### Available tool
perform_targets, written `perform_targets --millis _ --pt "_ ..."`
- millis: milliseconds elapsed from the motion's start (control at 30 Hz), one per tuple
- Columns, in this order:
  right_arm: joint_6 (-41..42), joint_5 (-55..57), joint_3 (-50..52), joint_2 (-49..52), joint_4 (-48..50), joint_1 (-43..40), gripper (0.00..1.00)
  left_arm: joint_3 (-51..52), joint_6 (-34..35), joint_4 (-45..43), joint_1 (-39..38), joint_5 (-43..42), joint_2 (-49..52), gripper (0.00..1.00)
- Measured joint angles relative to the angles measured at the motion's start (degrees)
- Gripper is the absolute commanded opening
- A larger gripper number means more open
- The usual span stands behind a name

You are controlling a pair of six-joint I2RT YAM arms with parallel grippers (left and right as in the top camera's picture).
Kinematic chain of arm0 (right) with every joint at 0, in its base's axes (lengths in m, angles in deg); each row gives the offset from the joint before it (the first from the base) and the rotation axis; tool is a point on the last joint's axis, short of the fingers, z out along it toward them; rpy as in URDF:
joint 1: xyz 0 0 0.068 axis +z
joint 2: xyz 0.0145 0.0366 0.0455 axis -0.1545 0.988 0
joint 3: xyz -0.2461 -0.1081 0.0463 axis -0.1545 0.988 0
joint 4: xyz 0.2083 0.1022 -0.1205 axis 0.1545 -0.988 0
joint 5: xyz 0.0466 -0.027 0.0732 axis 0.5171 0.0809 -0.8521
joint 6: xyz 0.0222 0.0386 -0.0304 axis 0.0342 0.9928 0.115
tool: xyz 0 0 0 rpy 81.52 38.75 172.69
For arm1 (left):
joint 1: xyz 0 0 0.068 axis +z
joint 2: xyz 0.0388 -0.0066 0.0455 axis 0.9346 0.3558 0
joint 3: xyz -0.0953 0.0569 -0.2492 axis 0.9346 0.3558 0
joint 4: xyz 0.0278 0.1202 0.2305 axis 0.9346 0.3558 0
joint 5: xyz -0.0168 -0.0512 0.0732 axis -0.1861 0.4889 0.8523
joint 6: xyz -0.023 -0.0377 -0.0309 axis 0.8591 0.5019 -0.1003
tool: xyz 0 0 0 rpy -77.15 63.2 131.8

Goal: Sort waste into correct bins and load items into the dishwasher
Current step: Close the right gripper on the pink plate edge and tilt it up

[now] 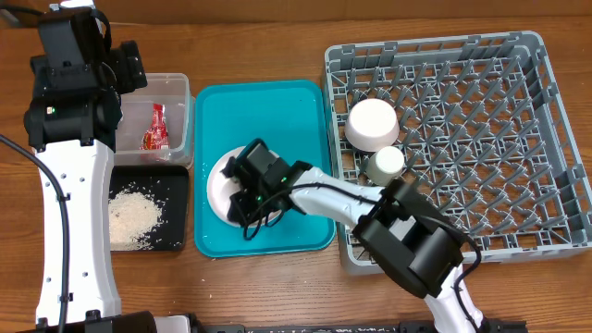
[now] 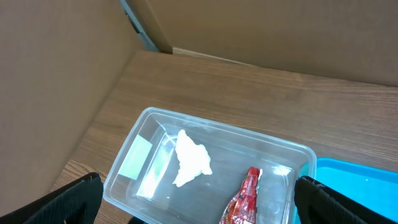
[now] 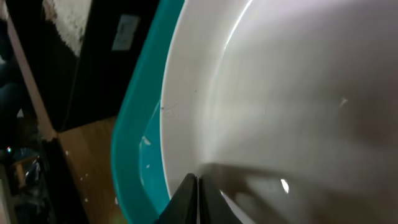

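Right hand [image 3: 196, 194] closed on nothing, over the plate [image 3: 280, 93] | left hand [image 2: 200, 200] spread wide above clear tub [image 2: 147, 114], holding nothing

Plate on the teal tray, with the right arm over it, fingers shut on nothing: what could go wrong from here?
The right fingers are shut together over the plate, not gripping it, so it may slip or tilt if they press on it. The bowl and cup sit at the edge of the dish rack nearest the plate, so it could knock them on its way in.

Clear plastic tub [image 2: 224, 149], wood-grain table [image 2: 249, 87], smooth teal tray [image 1: 268, 111], grey plastic rack [image 1: 481, 148], glossy pale plate [image 3: 280, 93].
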State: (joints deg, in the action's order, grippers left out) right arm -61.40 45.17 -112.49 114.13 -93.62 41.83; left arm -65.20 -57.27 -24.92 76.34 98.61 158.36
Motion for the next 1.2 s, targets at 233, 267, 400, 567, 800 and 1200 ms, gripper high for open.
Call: perform_targets --millis 233,267,400,567,800,1200 --pt "-1.7 -0.5 -0.5 -0.6 -2.3 0.1 0.25 0.0 0.0 0.0 0.0 0.0 0.0 1.00" --pt "-2.2 0.0 -0.9 -1.1 -3.4 -0.2 0.25 0.0 0.0 0.0 0.0 0.0 0.0 1.00" --pt "-3.9 7.6 -3.0 -5.8 -8.4 -1.4 0.33 0.0 0.0 0.0 0.0 0.0 0.0 1.00" --pt "-5.1 23.3 -4.9 -12.8 -13.8 -1.9 0.38 0.0 0.0 0.0 0.0 0.0 0.0 1.00" --pt "-5.6 37.5 -5.2 -13.5 -20.8 -2.1 0.38 0.0 0.0 0.0 0.0 0.0 0.0 1.00" --pt "-7.7 41.6 -5.2 -8.6 -20.3 -2.9 0.37 0.0 0.0 0.0 0.0 0.0 0.0 1.00"
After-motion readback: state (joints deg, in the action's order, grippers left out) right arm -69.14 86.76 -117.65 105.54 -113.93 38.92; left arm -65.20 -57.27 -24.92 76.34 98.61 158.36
